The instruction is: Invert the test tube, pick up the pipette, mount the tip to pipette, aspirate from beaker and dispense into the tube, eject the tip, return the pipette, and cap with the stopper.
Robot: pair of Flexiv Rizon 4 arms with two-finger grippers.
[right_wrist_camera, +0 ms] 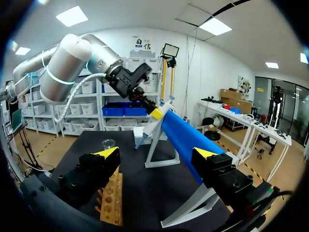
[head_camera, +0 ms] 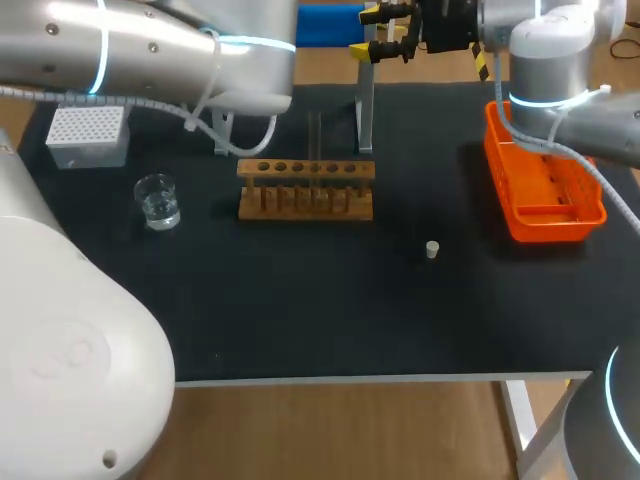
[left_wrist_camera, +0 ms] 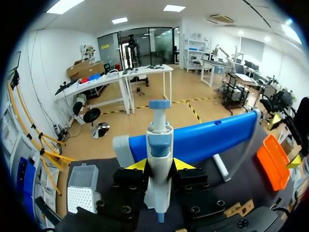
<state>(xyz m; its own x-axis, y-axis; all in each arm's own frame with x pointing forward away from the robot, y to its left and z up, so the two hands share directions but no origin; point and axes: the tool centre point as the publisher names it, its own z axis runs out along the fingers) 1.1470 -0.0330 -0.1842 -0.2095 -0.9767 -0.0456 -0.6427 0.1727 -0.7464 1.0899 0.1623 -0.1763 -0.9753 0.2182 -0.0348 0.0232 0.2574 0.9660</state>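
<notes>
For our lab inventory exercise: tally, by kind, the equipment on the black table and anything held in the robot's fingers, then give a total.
Tip box: 1
Beaker: 1
Wooden test tube rack: 1
Test tube: 1
Stopper: 1
Orange tray: 1
Pipette stand: 1
Pipette, between the left fingers: 1
Total: 8

Left arm [head_camera: 130,50] and right arm [head_camera: 545,60] are showing silver-grey casings, glowing blue rings, pale cables; right gripper [right_wrist_camera: 157,153] is showing black bodies, yellow tips.
</notes>
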